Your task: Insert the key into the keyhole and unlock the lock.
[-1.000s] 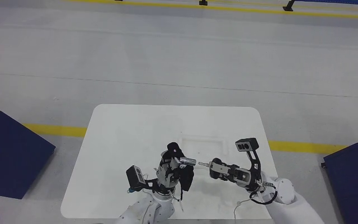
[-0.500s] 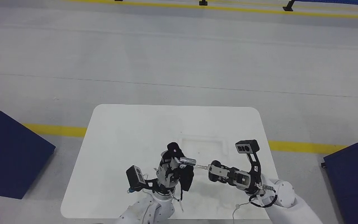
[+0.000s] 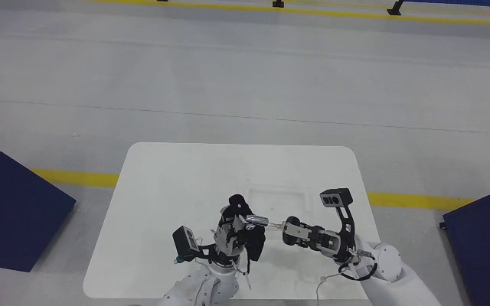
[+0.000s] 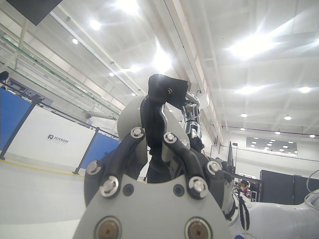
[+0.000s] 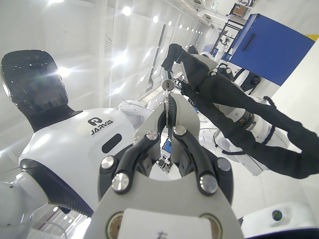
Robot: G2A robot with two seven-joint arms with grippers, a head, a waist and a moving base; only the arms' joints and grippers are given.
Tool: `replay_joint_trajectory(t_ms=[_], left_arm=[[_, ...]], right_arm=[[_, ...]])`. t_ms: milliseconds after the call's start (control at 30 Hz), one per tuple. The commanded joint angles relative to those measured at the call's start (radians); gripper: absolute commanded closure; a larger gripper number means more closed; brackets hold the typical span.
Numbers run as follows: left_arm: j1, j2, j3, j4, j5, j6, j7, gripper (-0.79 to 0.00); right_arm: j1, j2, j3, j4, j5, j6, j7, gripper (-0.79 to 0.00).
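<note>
Though thin, flat key (image 5: 166,105); chrome lock (image 5: 167,85).

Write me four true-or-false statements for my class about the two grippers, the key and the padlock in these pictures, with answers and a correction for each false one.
1. The left gripper is shut on the black cloth-like piece joined to the shiny silver metal padlock. True.
2. The right gripper is open and empty. False: it is shut on the thin flat silver metal key.
3. The key points at the round keyhole face of the padlock. True.
4. The padlock lies flat on the white table. False: it is held in the air above the table.
</note>
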Motion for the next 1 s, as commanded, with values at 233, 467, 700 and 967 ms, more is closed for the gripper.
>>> replay_joint_trajectory(t_ms=[233,467,700,967], left_arm=[[0.000,0.000,0.000,0.000,0.000,0.000,0.000,0.000],[0.000,0.000,0.000,0.000,0.000,0.000,0.000,0.000],[0.000,0.000,0.000,0.000,0.000,0.000,0.000,0.000],[0.000,0.000,0.000,0.000,0.000,0.000,0.000,0.000]], right_arm=[[0.003,-0.008,0.000,-0.001,-0.011,0.007,0.000,0.000],[0.000,-0.014,0.003,-0.003,-0.039,0.012,-0.016,0.000],[-0.002,-0.019,0.004,-0.006,-0.047,0.011,-0.019,0.000],[0.007,-0.022,0.018,-0.007,-0.049,0.024,0.001,0.000]])
